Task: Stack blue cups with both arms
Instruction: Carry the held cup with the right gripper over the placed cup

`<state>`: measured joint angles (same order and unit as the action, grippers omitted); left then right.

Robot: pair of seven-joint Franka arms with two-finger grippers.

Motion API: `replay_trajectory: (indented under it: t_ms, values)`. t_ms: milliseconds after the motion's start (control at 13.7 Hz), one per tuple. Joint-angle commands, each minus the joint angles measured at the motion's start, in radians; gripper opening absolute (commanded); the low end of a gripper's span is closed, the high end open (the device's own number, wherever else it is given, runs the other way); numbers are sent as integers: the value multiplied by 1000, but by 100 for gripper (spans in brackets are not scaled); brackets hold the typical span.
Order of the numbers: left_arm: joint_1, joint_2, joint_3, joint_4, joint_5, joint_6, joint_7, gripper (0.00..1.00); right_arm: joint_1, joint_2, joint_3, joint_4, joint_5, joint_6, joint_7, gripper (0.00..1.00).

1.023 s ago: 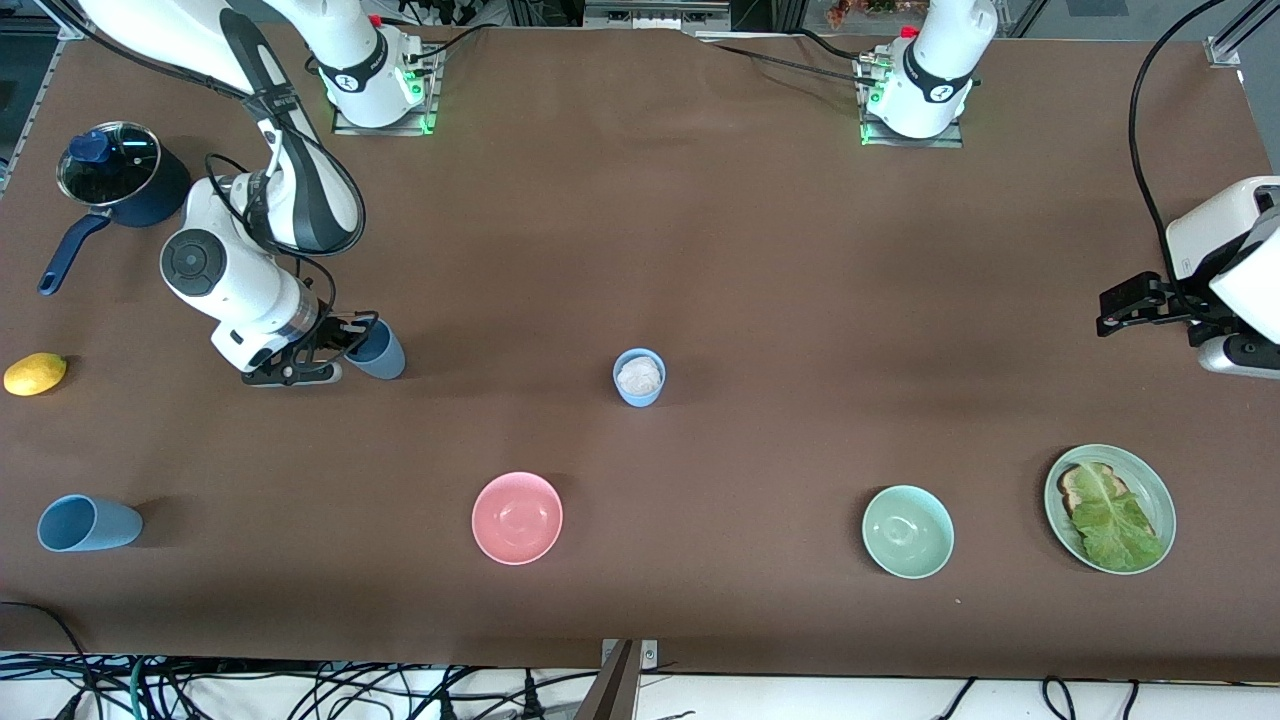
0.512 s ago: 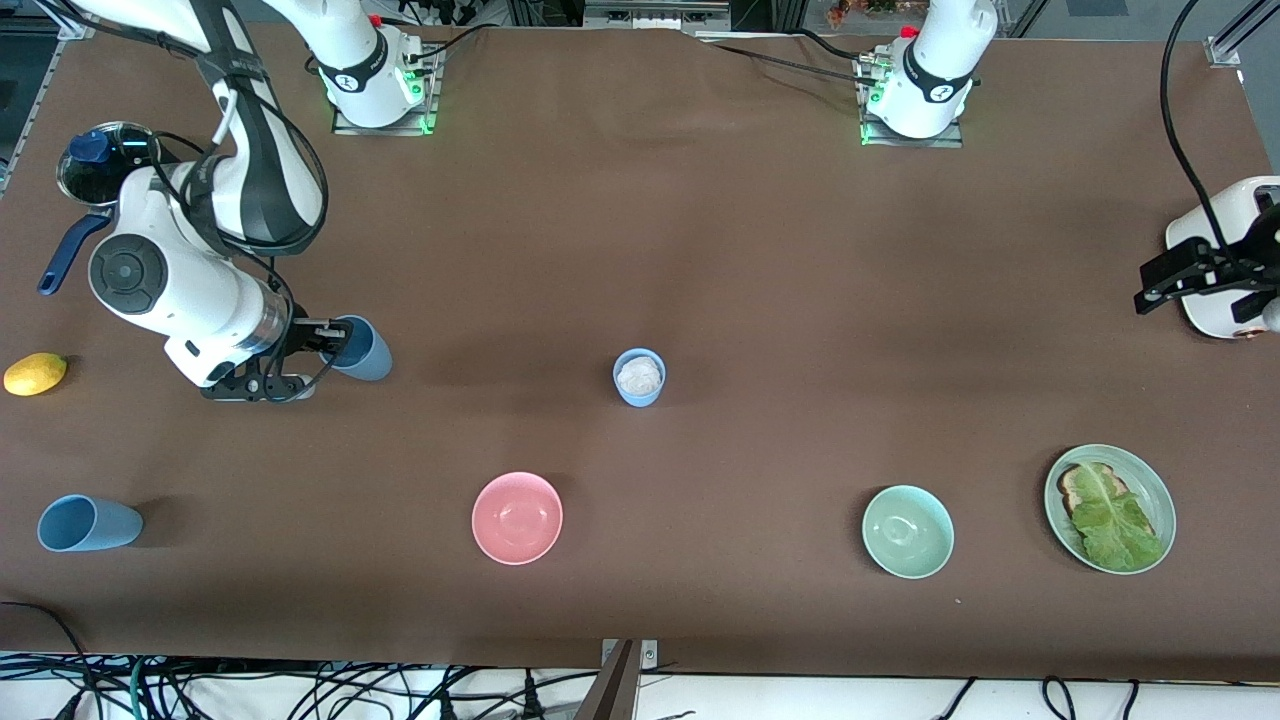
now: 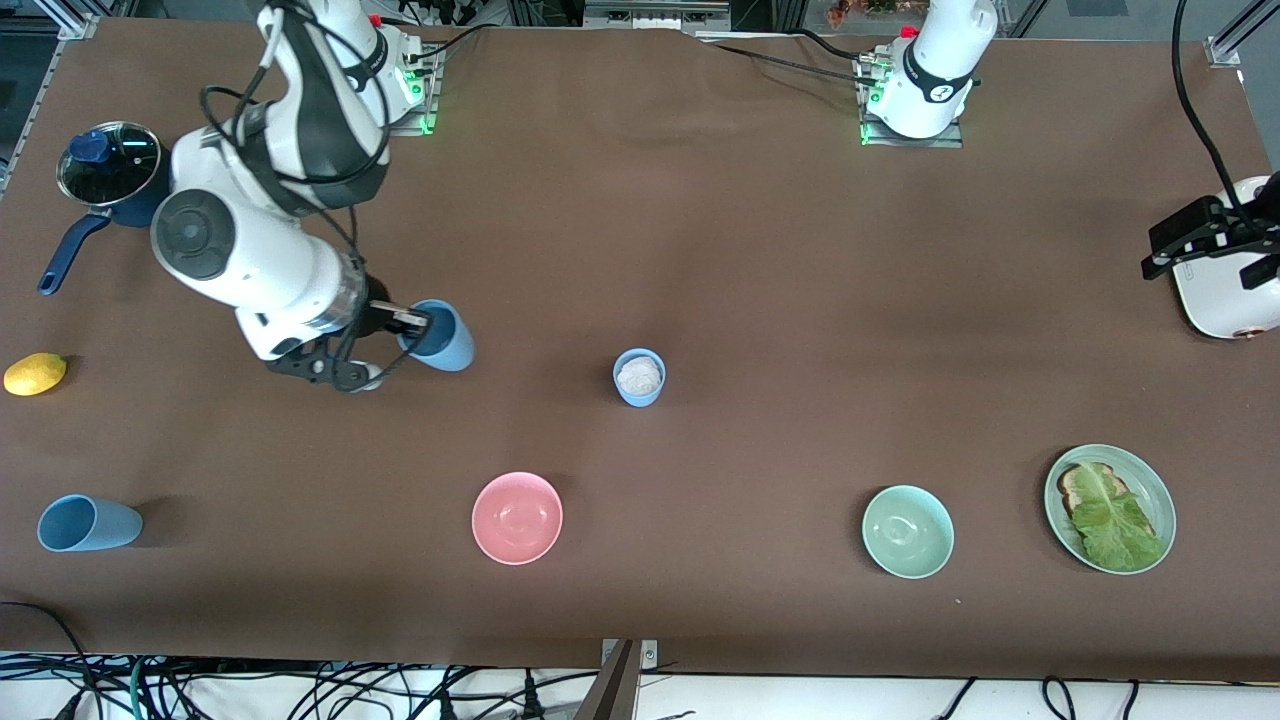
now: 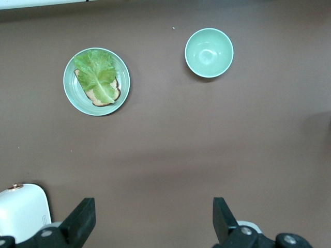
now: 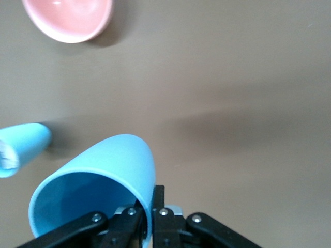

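My right gripper (image 3: 408,322) is shut on the rim of a sky-blue cup (image 3: 443,338), which it holds tilted over the table toward the right arm's end. In the right wrist view the cup (image 5: 101,173) has its wall pinched between the fingers (image 5: 159,199). A second blue cup (image 3: 638,377) (image 5: 20,147), with something white inside, stands upright mid-table. A third blue cup (image 3: 88,523) stands upright near the front edge at the right arm's end. My left gripper (image 3: 1195,238) (image 4: 153,217) hangs open and empty beside a white appliance.
A pink bowl (image 3: 517,517) and a mint-green bowl (image 3: 908,531) sit near the front edge. A green plate (image 3: 1160,500) holds toast and lettuce. A lidded blue pot (image 3: 110,170) and a lemon (image 3: 35,373) lie at the right arm's end. The white appliance (image 3: 1225,300) stands at the left arm's end.
The right arm has carried its blue cup toward the middle of the table and the cup with the white filling. The left gripper drew back toward the white appliance, still open.
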<state>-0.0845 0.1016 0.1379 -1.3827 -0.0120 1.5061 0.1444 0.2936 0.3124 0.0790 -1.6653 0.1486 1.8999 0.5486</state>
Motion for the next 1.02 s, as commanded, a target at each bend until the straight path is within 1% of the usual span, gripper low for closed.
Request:
replay_trajectory:
  t_ms: [0,73,219,365,512,658,950]
  values:
    - [9,-63,-8,-35,-23,-32,11,100,91,121,-4,171,41,-7,150,0]
    - [11,-65,-8,-35,-23,-43,11,100,120,161,-5,218,51,7,204,0]
    - [9,-66,-8,-35,-23,-50,9,100,175,223,-4,275,51,103,264,0]
    - [9,-68,-6,-50,-23,-61,11,100,223,269,-4,289,51,230,330,0]
    - [8,-68,-6,-58,-23,-92,14,100,260,306,-5,289,46,307,370,0]
    - [2,-69,-8,-85,-23,-93,14,100,291,327,-7,288,43,343,372,0]
    - [-11,-77,-8,-118,-22,-96,18,100,305,356,-7,288,19,340,370,0]
